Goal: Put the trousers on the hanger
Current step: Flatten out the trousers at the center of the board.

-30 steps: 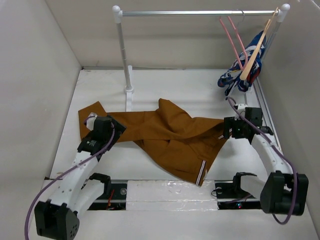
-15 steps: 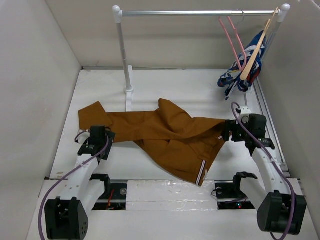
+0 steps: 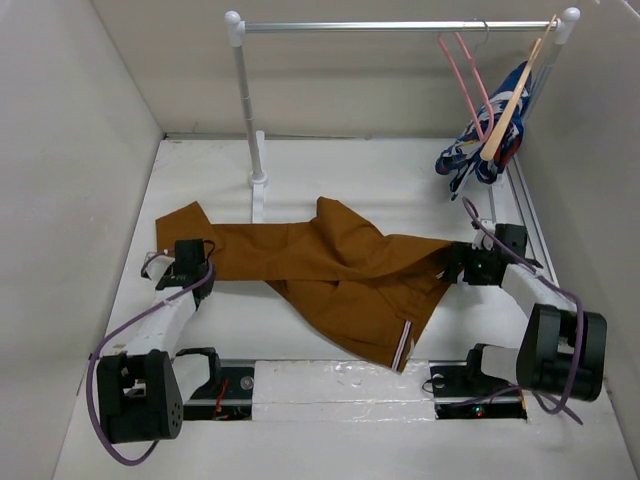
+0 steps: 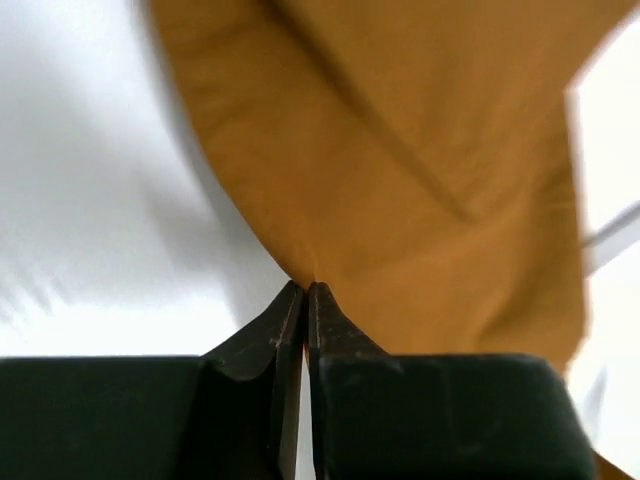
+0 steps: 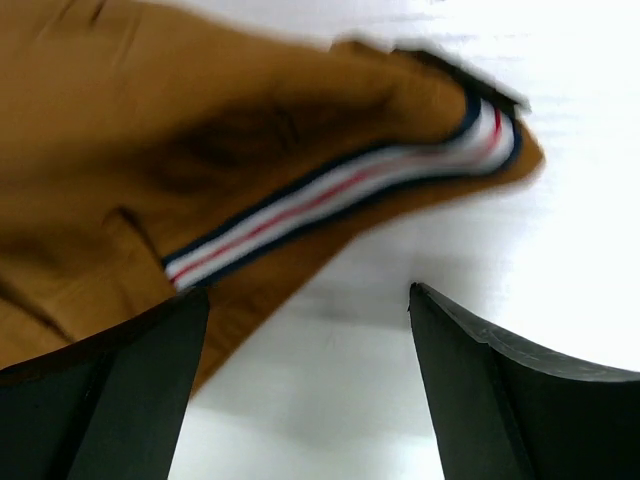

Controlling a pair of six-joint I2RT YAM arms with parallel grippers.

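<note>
The rust-brown trousers (image 3: 340,270) lie spread flat across the middle of the table. My left gripper (image 3: 198,254) is at the left leg end, jaws pressed together, their tips (image 4: 305,288) pinching the edge of the brown cloth (image 4: 400,150). My right gripper (image 3: 456,268) stands open at the trousers' right corner. In the right wrist view the striped waistband edge (image 5: 340,190) lies just ahead of the spread fingers (image 5: 310,290), with bare table between them. The pink hanger (image 3: 465,70) hangs from the rail at the back right.
A clothes rack with a white post (image 3: 240,110) and a metal rail (image 3: 390,26) stands at the back. A pale wooden hanger (image 3: 515,95) carrying a blue, white and red garment (image 3: 485,148) hangs beside the pink one. White walls close in on both sides.
My left gripper has pulled back from on top of the leg to its front edge and shut there. The right gripper has dropped lower beside the waistband corner, still open.
</note>
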